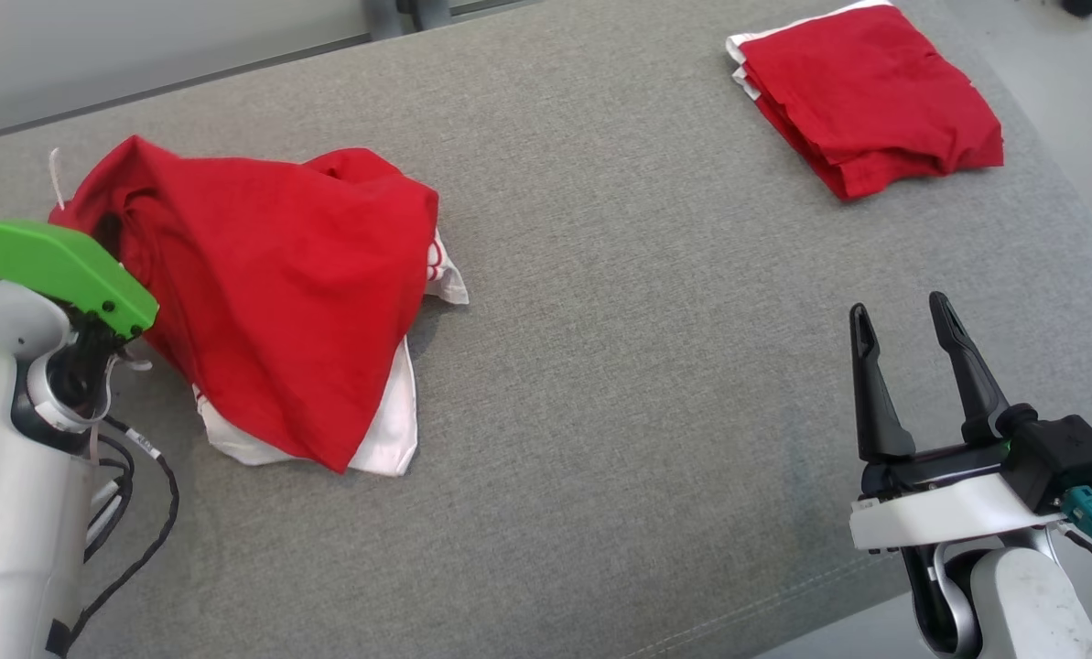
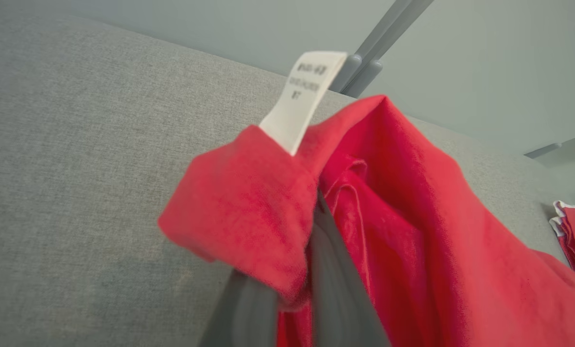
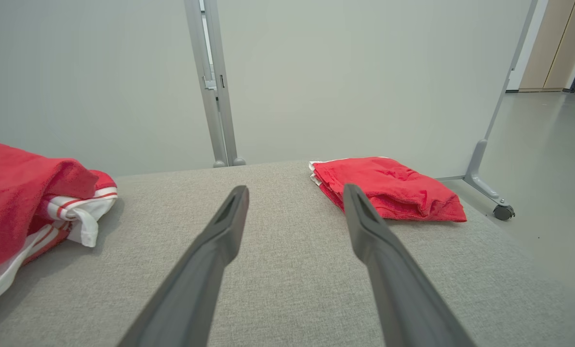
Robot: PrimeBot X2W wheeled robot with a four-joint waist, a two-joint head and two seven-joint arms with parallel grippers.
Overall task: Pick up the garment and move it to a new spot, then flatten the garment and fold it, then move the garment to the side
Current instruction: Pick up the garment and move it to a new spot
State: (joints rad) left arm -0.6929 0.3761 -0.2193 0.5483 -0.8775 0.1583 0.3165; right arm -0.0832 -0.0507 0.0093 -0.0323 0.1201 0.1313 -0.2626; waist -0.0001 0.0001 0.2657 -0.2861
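1. On the grey padded table (image 1: pixel 600 412), left side: the red garment (image 1: pixel 271 302) hangs tent-like from the left gripper (image 2: pixel 301 250). The jaws are clamped on a bunch of cloth beside the white label (image 2: pixel 304 96), and the lower folds rest on the surface.
2. At lower right, the right gripper (image 1: pixel 901 307) hovers well above the table with its fingers spread and nothing between them, well apart from the garment.
3. Risk one: the hold looks like a small pinch at one edge. The weight of the hanging cloth could pull it free mid-carry.
4. Risk two: white, red-striped cloth (image 1: pixel 390 439) lies under the red folds. Whether it belongs to the same piece cannot be told. If separate, it could drag along or bunch up.
5. Risk three: the trailing hem may catch on the rough fabric surface and twist the garment, making flattening harder.
6. Risk four: a folded red stack (image 1: pixel 870 96) sits at the far right corner. Setting the garment down near it could disturb that pile.
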